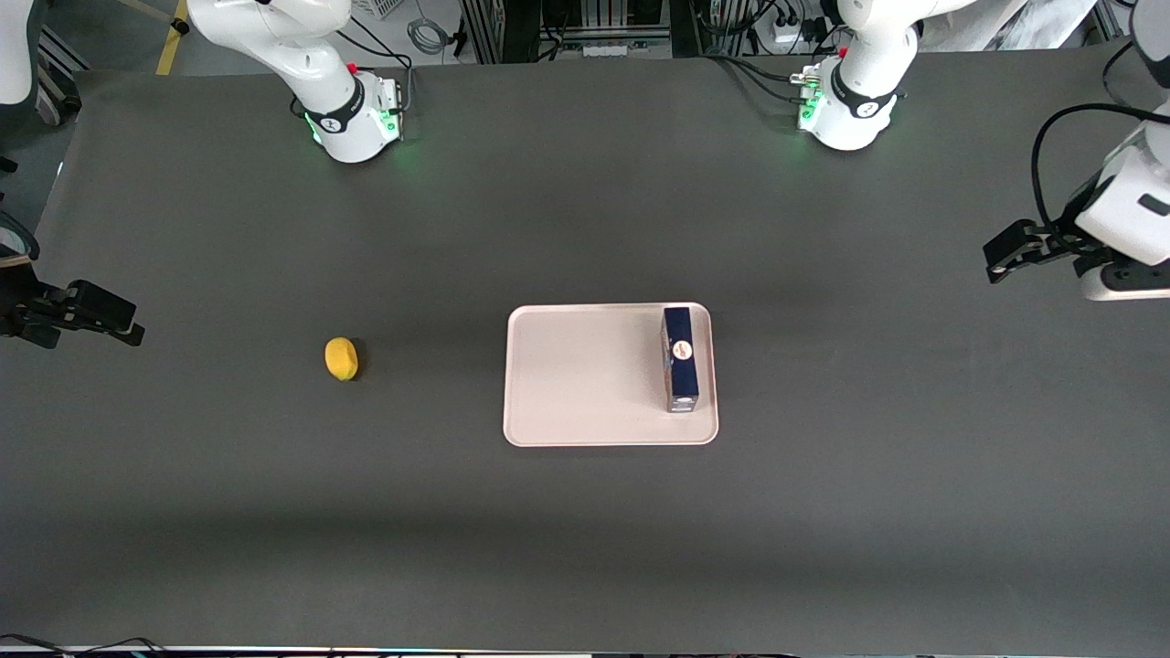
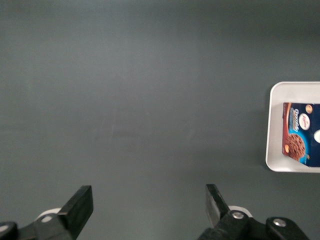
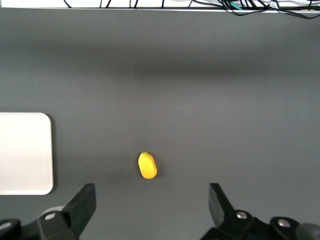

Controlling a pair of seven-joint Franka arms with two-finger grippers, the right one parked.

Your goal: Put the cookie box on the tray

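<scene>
Already, the slim navy-blue cookie box [image 1: 680, 359] lay on the large pale pinkish-white tray [image 1: 585, 384], along the tray's edge nearest the working arm. Well apart from both, the left arm's gripper [image 1: 996, 258] hung over bare dark tabletop [image 1: 823, 512] at the working arm's end, its jaws spread wide and holding nothing. A small yellow roundish lump [image 1: 341, 358] sat farther still, toward the parked arm's end.

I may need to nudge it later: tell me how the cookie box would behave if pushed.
The cookie box looks like a slim carton standing on a narrow face on the tray, so it probably tips easily. It likely is light and dents if squeezed. The gripper hangs open, well clear.
</scene>
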